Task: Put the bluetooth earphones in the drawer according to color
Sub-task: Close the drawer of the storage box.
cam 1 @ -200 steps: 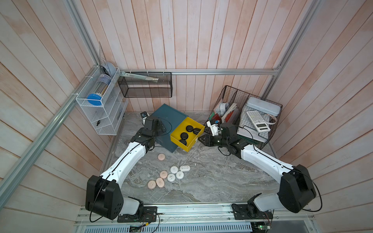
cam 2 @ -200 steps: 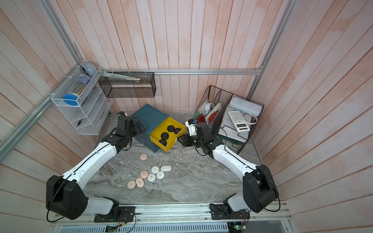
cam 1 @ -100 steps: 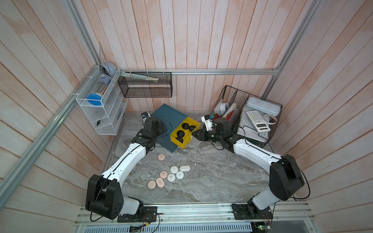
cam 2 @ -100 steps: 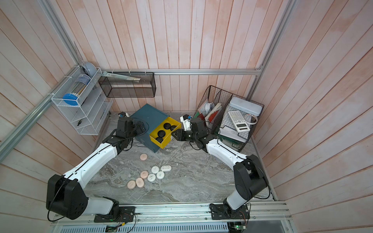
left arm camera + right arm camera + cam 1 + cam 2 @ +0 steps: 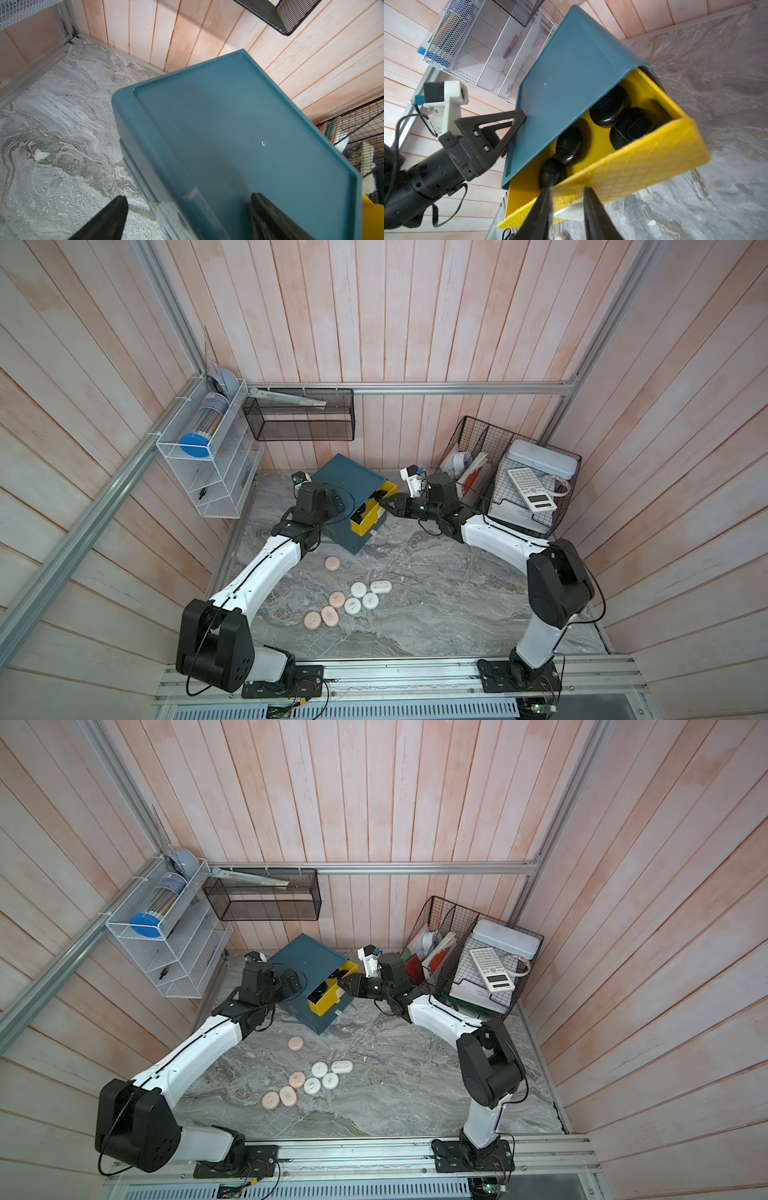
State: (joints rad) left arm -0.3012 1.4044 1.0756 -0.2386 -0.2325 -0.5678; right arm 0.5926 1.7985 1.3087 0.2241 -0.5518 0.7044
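Teal plastic fills my left wrist view: my left gripper (image 5: 188, 197) stands spread wide at the back corner of the drawer cabinet (image 5: 349, 475), one finger over its top, the other outside above the marble table (image 5: 436, 593), holding nothing. My right gripper (image 5: 566, 186) sits at the yellow drawer (image 5: 654, 149), which is partly pulled out. Its jaws are narrowly apart at the white handle on the front panel, both tips outside; I cannot tell whether they pinch it. Four black earphone cases (image 5: 571, 145) lie inside that drawer. On the table four white cases (image 5: 370, 600) cluster just beside three pink cases (image 5: 330, 615). A fourth pink case (image 5: 332, 563) lies apart, nearer the cabinet.
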